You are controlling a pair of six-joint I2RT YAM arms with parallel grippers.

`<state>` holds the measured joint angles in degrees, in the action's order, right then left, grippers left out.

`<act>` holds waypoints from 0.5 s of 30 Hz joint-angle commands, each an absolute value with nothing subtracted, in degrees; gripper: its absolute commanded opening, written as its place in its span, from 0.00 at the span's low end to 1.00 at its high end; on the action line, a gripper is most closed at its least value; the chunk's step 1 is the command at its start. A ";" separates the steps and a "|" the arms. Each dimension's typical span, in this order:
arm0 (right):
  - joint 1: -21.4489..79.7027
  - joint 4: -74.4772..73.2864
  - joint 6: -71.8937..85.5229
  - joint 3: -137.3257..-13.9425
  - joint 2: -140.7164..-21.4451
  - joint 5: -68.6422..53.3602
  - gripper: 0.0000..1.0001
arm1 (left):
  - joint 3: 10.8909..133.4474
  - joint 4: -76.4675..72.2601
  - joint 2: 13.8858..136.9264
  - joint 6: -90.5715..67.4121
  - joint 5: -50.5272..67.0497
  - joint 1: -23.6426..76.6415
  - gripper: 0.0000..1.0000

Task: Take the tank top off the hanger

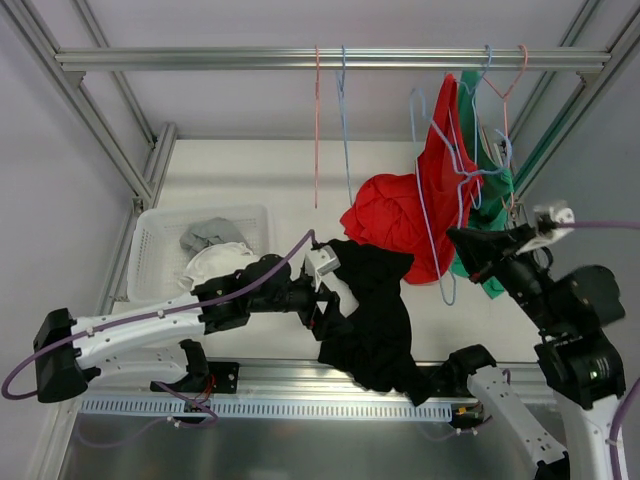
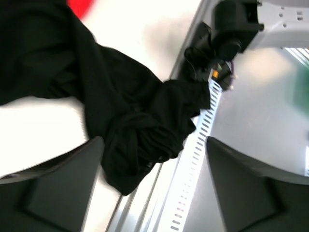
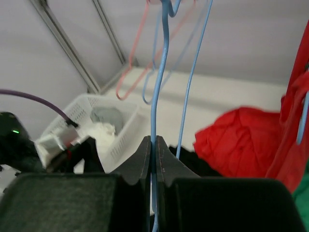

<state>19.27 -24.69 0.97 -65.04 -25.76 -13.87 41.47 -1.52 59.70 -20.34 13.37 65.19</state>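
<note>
The black tank top [image 1: 375,310] lies crumpled at the table's near edge, off any hanger, one end drooping over the slotted front rail [image 2: 200,145]. My left gripper [image 1: 322,300] sits at its left side with the jaws wide open. In the left wrist view the black cloth [image 2: 135,125] bunches just beyond the spread fingers [image 2: 72,179], gripped by neither. My right gripper [image 3: 154,142] is shut on the wire of a light blue hanger [image 3: 161,72], which is off the top bar [image 1: 300,58] with no cloth visibly on it. In the top view that gripper [image 1: 465,243] is at the right.
A red garment [image 1: 385,215] lies heaped on the table behind the tank top. Red [image 1: 445,170] and green [image 1: 480,150] garments hang on hangers at the right. A bare pink hanger [image 1: 317,130] and a blue one [image 1: 345,120] hang mid-bar. A white basket [image 1: 150,240] of clothes stands left.
</note>
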 commanded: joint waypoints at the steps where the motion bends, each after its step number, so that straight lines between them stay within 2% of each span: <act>1: 19.16 -36.12 -0.18 -67.84 -33.38 -12.57 0.00 | 44.65 4.29 53.55 -19.60 3.88 65.30 0.99; 6: 21.96 -34.19 -1.22 -74.77 -45.68 -9.68 0.00 | 43.25 8.96 48.26 -18.37 -2.01 65.39 0.99; 10: 27.76 -34.01 -4.65 -87.07 -58.25 -1.61 0.00 | 42.19 11.25 46.14 -18.63 -4.92 65.30 0.99; 15: 30.50 -33.13 -4.92 -100.88 -72.30 -1.14 0.00 | 40.70 11.60 45.35 -19.86 -4.31 65.30 0.99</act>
